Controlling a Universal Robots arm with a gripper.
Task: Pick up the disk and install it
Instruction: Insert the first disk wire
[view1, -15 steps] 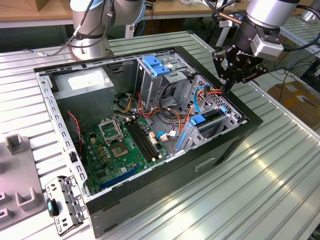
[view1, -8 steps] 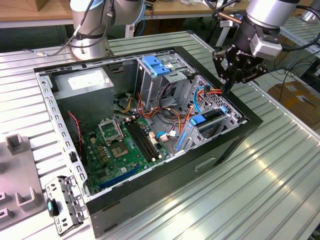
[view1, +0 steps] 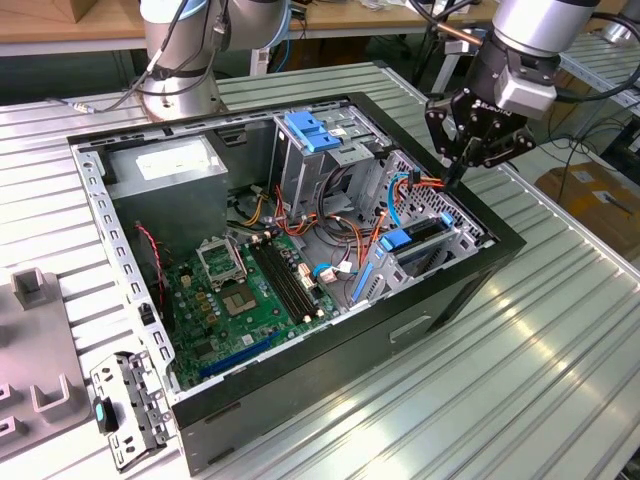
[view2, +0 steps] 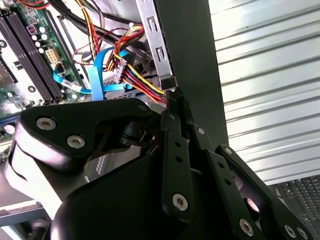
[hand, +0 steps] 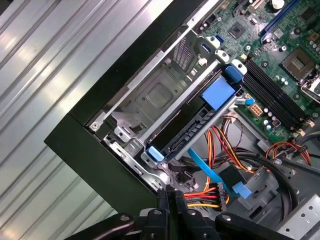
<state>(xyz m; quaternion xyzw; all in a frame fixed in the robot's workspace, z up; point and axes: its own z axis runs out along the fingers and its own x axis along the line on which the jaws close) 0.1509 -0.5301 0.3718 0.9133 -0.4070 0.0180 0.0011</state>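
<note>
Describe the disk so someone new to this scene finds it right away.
Start at the open black computer case. Near its corner under the claw, the disk sits edge-up in a metal bay. Unlike the blue latch atop the tall cage, it's a dark slab with blue carrier ends.

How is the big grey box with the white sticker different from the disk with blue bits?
The grey box is bulky; the disk is thin. The grey box lies flat in a corner; the disk stands on edge in its slot. The grey box has a white label; the disk has blue plastic. Both sit inside the computer case.
</note>
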